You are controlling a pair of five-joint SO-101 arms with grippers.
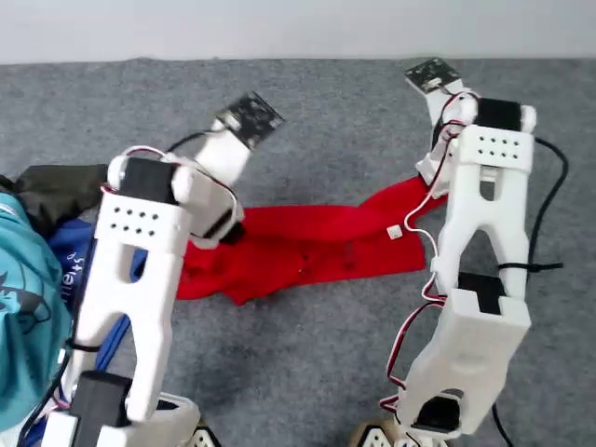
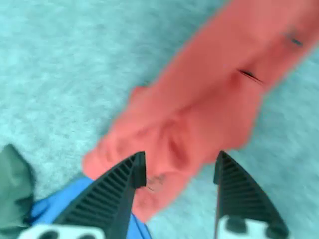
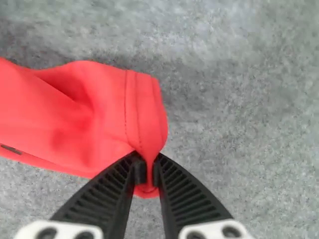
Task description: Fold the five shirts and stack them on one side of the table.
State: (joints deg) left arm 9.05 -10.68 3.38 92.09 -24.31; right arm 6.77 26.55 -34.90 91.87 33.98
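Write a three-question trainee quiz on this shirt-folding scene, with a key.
1. True or false: the right pincer is shut on the red shirt.
2. The left pincer is: A) open over the red shirt; B) shut on a towel; C) shut on a sock.
3. Fill in: beside the teal shirt and the dark green shirt lies a ___ shirt.
Key: 1 true; 2 A; 3 blue shirt.

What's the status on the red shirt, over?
Right gripper shut on red shirt hem. Left gripper open over its other end. Blue shirt beside that end.
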